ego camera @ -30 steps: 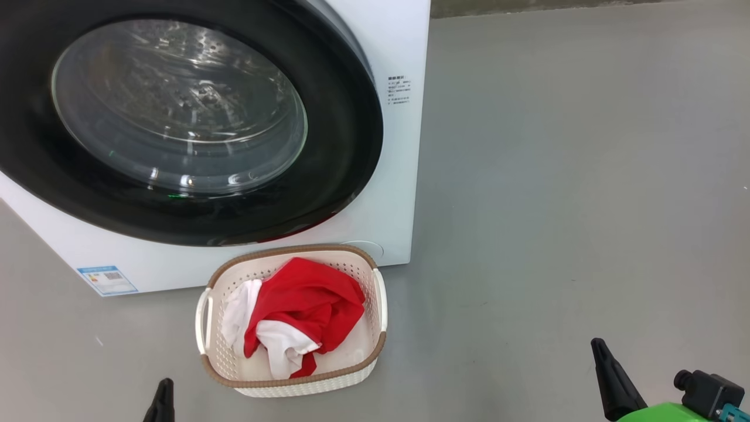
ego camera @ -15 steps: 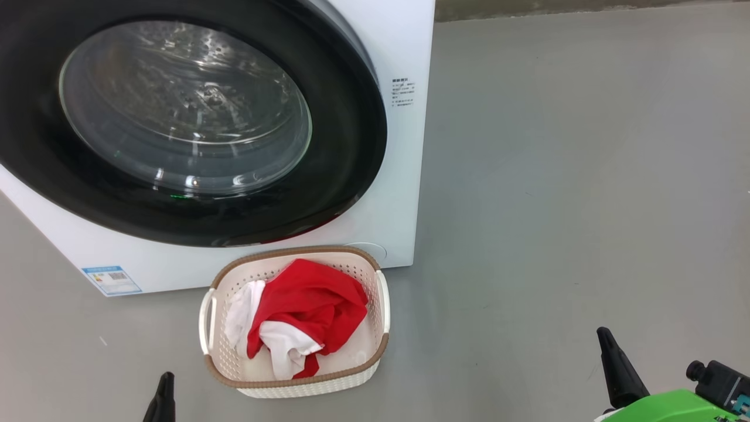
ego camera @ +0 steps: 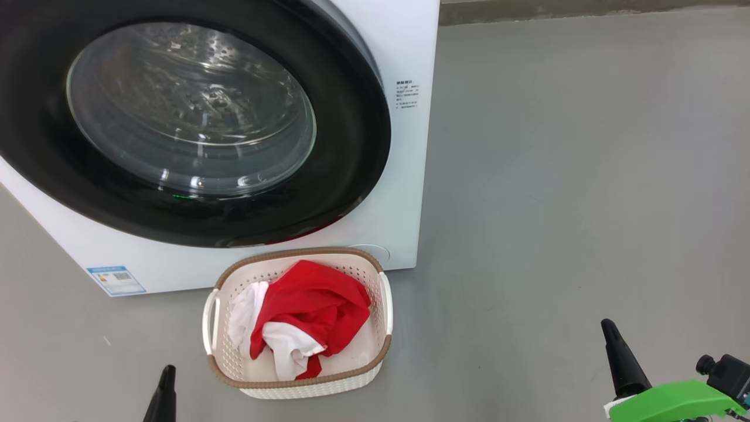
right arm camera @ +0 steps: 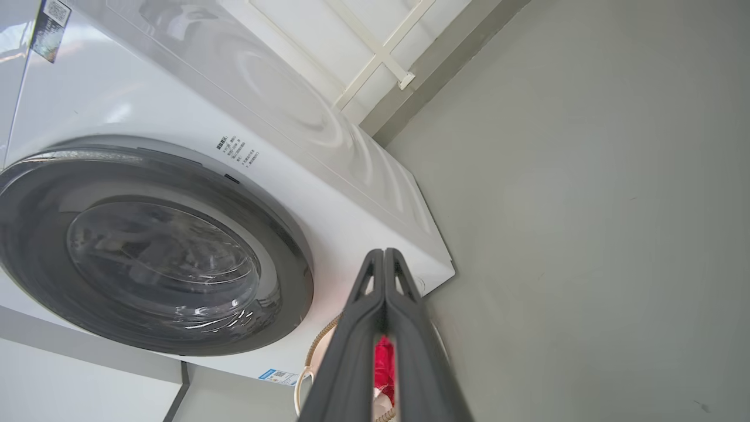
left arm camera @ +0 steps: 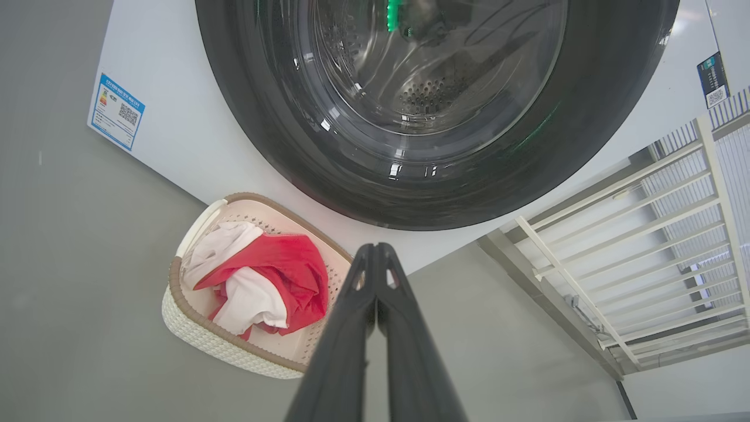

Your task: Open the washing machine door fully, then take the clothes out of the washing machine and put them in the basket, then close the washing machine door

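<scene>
The left fingers (left arm camera: 369,264) are pressed flat together with nothing between them, and the right fingers (right arm camera: 379,258) are the same: tips meeting, empty. In the head view both pairs sit low at the bottom edge, left (ego camera: 166,387) and right (ego camera: 616,354), well apart from everything they had to handle. That reads as a parked posture; a closed, empty pair held back from the work suggests no grasp is in hand or about to be made.

Nearest to the left fingers is the basket (ego camera: 310,390), standing on the floor (ego camera: 556,205) just in front of the washing machine (ego camera: 404,176), almost under the lower curve of the door. That spot makes sense for a short carry, since anything lifted out of the drum need only drop a little way down. The clothes (ego camera: 310,305) lie bunched inside it, red folds over white, wholly within the rim with nothing trailing over the side.

Behind them the washing machine door (ego camera: 193,117) sits with its black rim flat against the white front, so it appears shut. Through the glass the perforated drum (left arm camera: 433,97) shows bare steel and no red fabric. The blue label (ego camera: 116,280) marks the machine's lower left corner.

Judged from this, all three steps look done: the drum is emptied, the load is in the basket and the door is closed.
</scene>
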Controlling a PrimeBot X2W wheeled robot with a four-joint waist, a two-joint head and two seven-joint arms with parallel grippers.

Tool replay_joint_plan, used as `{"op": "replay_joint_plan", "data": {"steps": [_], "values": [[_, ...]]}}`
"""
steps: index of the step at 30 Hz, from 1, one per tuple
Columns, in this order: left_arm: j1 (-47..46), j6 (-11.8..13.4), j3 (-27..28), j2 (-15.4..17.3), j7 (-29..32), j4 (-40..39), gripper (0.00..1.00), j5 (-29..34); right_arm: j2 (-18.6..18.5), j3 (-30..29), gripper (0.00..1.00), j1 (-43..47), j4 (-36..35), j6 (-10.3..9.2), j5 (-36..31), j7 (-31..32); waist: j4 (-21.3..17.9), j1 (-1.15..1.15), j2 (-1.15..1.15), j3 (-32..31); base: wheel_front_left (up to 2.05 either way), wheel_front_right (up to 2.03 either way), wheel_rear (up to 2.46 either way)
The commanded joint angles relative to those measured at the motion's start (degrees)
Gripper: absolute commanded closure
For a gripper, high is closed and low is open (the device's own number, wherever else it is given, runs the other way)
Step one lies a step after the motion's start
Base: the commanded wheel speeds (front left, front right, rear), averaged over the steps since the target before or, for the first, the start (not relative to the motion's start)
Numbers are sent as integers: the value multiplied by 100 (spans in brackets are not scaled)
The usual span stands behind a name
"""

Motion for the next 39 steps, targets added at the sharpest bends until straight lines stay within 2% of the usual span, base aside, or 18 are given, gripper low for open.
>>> {"op": "replay_joint_plan", "data": {"steps": [1,39], "values": [[-260,-20,108,38,35,-107,100,-184,-93,15,100,-257,-173,-2,155,28,5,-1,0,-5,0,0,0],[-664,-32,158,-29,661,-35,100,-2475,-93,-201,100,-605,-278,-4,2312,670,125,-1,0,-107,0,0,0]]}}
